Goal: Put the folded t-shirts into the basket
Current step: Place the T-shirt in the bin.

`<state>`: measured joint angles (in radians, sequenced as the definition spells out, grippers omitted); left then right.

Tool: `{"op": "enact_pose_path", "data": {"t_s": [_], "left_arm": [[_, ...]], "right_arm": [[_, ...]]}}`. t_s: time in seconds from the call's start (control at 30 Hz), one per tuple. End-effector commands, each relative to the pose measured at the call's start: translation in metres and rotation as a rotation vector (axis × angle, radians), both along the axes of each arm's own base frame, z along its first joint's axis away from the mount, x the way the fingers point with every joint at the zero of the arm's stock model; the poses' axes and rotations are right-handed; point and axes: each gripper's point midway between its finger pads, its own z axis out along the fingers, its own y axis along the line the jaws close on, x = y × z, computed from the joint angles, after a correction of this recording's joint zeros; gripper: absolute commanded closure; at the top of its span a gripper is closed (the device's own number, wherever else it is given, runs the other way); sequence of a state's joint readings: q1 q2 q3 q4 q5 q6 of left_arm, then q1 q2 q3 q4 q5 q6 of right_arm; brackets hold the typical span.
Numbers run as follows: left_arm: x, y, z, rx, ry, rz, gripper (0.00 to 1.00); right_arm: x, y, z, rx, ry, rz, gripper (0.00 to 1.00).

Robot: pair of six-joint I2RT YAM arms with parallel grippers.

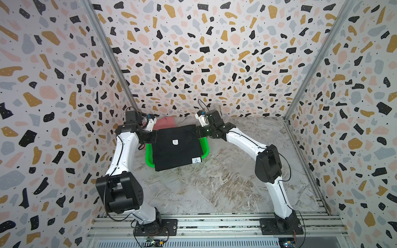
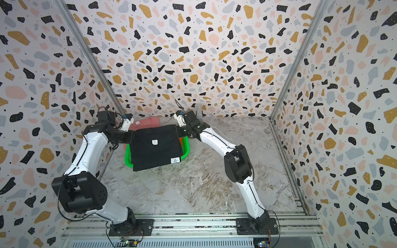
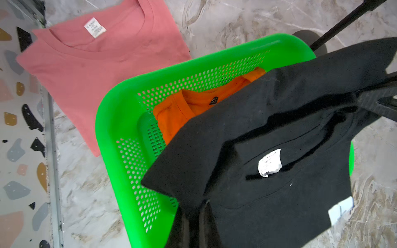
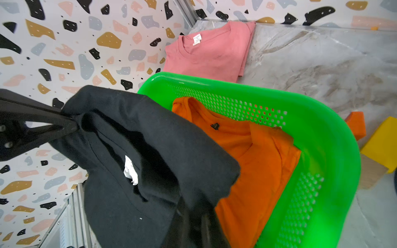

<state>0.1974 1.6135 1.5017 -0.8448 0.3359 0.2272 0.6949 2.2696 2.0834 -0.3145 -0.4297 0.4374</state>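
Presently my left gripper (image 1: 155, 137) and right gripper (image 1: 199, 131) clamp opposite edges of the limp, sagging black folded cloth t-shirt (image 1: 176, 148) above the green perforated plastic basket (image 1: 148, 157).

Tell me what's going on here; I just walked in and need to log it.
The left end effector and right end effector are each shut on opposite edges of the black t-shirt, holding it spread above the green basket. The orange t-shirt already lies in the basket. The pink t-shirt lies on the table behind it.
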Motion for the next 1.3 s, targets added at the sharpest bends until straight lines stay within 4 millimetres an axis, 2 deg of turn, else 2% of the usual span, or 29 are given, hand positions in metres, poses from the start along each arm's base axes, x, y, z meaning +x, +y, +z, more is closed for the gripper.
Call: {"op": "enact_pose_path", "data": {"t_s": [0.0,0.4,0.97,1.03,1.07,1.13,1.27], "left_arm": [[0.017,0.001,0.007,-0.002,-0.069,-0.028,1.0],[0.037,0.003,-0.04,-0.016,-0.032,-0.048,1.0],[0.048,0.009,-0.089,-0.011,0.047,-0.039,1.0],[0.05,0.009,-0.093,-0.015,0.059,-0.035,0.99],[0.051,0.011,-0.094,-0.011,0.061,-0.026,0.91],[0.055,0.017,-0.095,0.009,0.055,-0.005,0.6],[0.066,0.03,-0.077,0.063,0.003,0.051,0.24]], "right_arm": [[0.009,-0.001,0.018,0.013,-0.057,-0.016,1.0],[0.025,0.0,-0.015,-0.049,-0.062,-0.04,1.0],[0.038,-0.002,-0.039,-0.073,-0.033,-0.065,1.0],[0.039,-0.002,-0.039,-0.071,-0.033,-0.068,0.92],[0.04,-0.002,-0.038,-0.068,-0.036,-0.07,0.8],[0.042,-0.004,-0.038,-0.078,-0.037,-0.085,0.56],[0.045,-0.012,-0.017,-0.089,-0.074,-0.12,0.47]]}}
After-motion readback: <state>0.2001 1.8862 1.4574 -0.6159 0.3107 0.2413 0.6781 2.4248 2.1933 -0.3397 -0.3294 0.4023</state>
